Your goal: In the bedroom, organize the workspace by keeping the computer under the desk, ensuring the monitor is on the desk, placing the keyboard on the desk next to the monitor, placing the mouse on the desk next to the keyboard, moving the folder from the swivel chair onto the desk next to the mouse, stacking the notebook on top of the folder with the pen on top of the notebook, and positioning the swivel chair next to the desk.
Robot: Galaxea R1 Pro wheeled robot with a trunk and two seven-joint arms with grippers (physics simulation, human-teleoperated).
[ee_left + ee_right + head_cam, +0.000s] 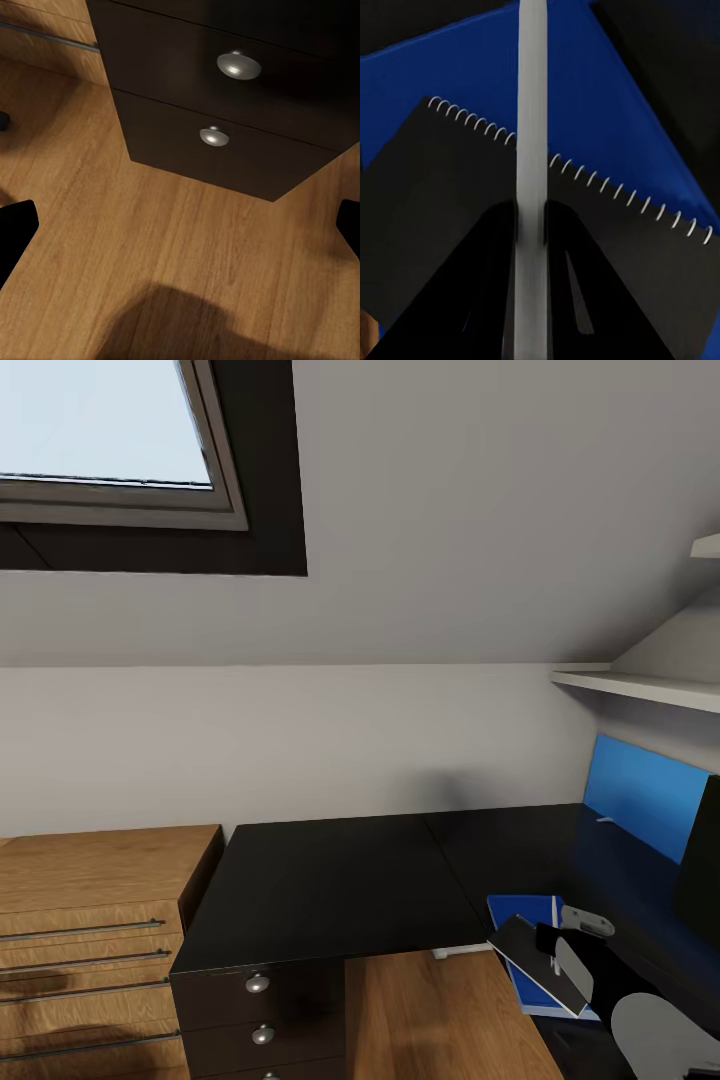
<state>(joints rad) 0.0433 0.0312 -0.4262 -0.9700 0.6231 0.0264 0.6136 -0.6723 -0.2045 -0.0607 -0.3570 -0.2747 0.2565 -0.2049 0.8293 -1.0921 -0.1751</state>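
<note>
On the black desk (330,880), near its front right corner, lies the blue folder (520,915) (607,97). A dark spiral-bound notebook (528,952) (442,195) rests on top of it. My right gripper (562,958) (531,217) hovers over the notebook, shut on a thin light-grey pen (532,112) that runs between its fingers. My left gripper (180,225) is open and holds nothing; it hangs low over the wooden floor (172,247) in front of the desk's drawers (225,135).
A wooden dresser (90,920) stands to the left of the desk, against its black drawer unit (260,1000). A blue panel (645,795) and a dark shape (700,860) stand at the desk's right. White shelves (640,685) hang above. A roof window (110,440) sits upper left.
</note>
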